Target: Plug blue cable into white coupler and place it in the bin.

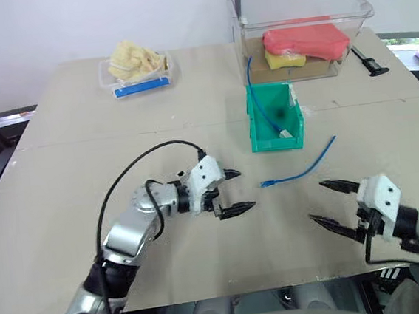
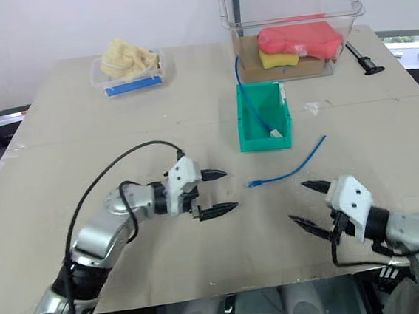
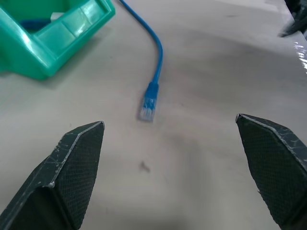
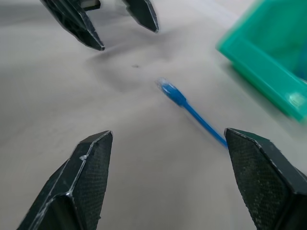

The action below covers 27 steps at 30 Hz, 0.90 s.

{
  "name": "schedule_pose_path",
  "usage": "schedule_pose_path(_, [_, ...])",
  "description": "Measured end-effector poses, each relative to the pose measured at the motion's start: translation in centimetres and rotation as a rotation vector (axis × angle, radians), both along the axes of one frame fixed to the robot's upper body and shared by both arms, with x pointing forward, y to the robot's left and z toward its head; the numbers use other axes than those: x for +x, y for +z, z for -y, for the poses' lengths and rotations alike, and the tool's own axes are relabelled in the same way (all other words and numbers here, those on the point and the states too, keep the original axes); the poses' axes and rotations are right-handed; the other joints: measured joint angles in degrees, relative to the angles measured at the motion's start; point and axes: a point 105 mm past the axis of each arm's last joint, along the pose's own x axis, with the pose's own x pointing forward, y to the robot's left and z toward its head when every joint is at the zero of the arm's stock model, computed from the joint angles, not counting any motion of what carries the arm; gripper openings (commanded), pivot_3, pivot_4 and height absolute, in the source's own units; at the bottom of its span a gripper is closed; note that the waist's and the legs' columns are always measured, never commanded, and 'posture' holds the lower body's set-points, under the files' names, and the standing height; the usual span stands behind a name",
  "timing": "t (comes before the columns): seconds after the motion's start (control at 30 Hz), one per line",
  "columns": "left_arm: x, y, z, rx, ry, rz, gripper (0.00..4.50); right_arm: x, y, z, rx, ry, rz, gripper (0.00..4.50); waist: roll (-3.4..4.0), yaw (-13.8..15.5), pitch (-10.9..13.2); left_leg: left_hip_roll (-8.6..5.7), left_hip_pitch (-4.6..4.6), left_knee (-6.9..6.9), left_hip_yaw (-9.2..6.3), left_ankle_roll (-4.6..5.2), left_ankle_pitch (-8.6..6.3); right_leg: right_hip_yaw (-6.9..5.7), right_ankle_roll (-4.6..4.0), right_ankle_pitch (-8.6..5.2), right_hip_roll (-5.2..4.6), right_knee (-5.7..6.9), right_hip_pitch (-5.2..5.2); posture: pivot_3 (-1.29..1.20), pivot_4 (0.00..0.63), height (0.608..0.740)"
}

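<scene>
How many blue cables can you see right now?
2. One blue cable lies loose on the table between both grippers; a second blue cord sits in the green bin, trailing over its back wall.

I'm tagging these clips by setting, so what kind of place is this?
Probably a lab or workshop test bench: a plain board-topped table holding a green parts bin, a loose blue cable and a clear storage tub.

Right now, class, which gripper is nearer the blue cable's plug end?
Left. The left gripper sits just beside the plug; the right gripper is farther off, nearer the robot.
</scene>
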Motion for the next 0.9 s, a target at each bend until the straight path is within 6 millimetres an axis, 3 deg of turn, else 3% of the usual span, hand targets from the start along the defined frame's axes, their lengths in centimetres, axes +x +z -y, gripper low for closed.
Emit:
schedule_pose_path(0.23, [1.7,-2.1,2.0,0.098,-0.053,0.014,4.5,-1.5,0.6,0.7,0.039,-0.16,0.025,3.62,-0.04,0.13,-0.04,0.04,0.09,0.1,0.03,0.0,0.01,0.01,0.06,-0.03,0.04,0.06,0.11,0.0,0.15,0.74])
schedule_pose_path(0.27, [2.0,-2.2,2.3,0.1,-0.061,0.023,4.01,-1.7,0.5,0.8,0.037,-0.175,0.021,3.66,-0.04,0.19,-0.04,0.03,0.07,0.11,0.01,0.0,0.01,0.01,0.04,-0.02,0.03,0.05,0.11,0.0,0.15,0.74])
schedule_pose_path(0.3, [2.4,-2.2,2.7,0.107,-0.068,0.035,3.82,-1.8,0.6,1.0,0.033,-0.192,0.022,3.66,-0.05,0.22,-0.04,0.03,0.06,0.11,0.0,0.0,0.01,0.0,0.01,-0.01,0.03,0.04,0.11,0.0,0.15,0.74])
schedule_pose_path(0.57, [2.9,-2.4,3.5,0.125,-0.129,0.066,0.14,-2.9,0.3,1.5,0.017,-0.246,-0.003,3.66,-0.07,0.23,-0.06,0.02,0.05,0.1,0.0,0.01,0.0,0.0,0.07,-0.04,-0.01,0.01,0.12,0.0,0.15,0.74])
schedule_pose_path(0.73, [2.5,-2.4,3.6,0.119,-0.174,0.071,0.05,-2.5,0.4,1.5,0.044,-0.306,0.004,3.66,-0.06,0.23,-0.06,0.06,0.06,0.1,-0.04,0.01,0.0,-0.04,0.07,-0.05,0.02,0.02,0.12,0.0,0.15,0.74])
schedule_pose_path(0.8, [2.0,-2.4,3.6,0.085,-0.193,0.072,0.05,-1.8,0.2,1.1,0.131,-0.364,-0.031,3.66,-0.06,0.12,-0.06,0.12,0.06,0.1,-0.05,0.01,0.0,-0.03,0.03,-0.03,0.03,0.02,0.11,0.0,0.15,0.74])
schedule_pose_path(0.87, [1.9,-1.5,3.8,0.013,-0.195,0.085,0.0,-0.9,0.2,0.6,0.228,-0.41,-0.056,4.47,-0.06,0.14,-0.05,0.12,-0.01,0.11,-0.05,0.01,0.0,-0.03,-0.11,0.06,0.01,0.02,0.05,0.0,0.15,0.74])
schedule_pose_path(0.9, [1.9,-0.5,3.9,-0.03,-0.199,0.119,0.0,-0.6,0.3,0.1,0.276,-0.408,-0.071,4.47,-0.06,0.18,-0.05,0.12,-0.03,0.11,-0.06,0.01,0.0,-0.03,-0.12,0.07,0.01,0.02,0.04,0.0,0.15,0.74])
